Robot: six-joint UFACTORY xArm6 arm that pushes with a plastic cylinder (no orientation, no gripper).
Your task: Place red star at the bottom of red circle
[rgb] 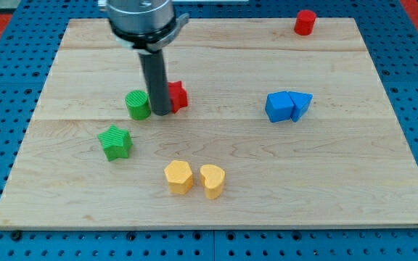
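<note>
1. Two blocks flank my tip: the green circle touching it on the view's left, the red star partly hidden behind the rod on the view's right.
2. No jaws exist here; the arm ends in a plain rod.
3. The red circle sits well apart, at the board's top right.
4. Nearer the view's bottom lie a green star and two yellow blocks; two touching blue blocks lie at the right.

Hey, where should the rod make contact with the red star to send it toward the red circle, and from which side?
No grasping here, only pushing. My tip sits between the green cylinder and the red star, against the star's left-hand face in view. The red circle lies far toward the view's upper right. Contact on the star's lower-left face looks best, pushing up and rightward, since its points may make it rotate off-centre.
</note>
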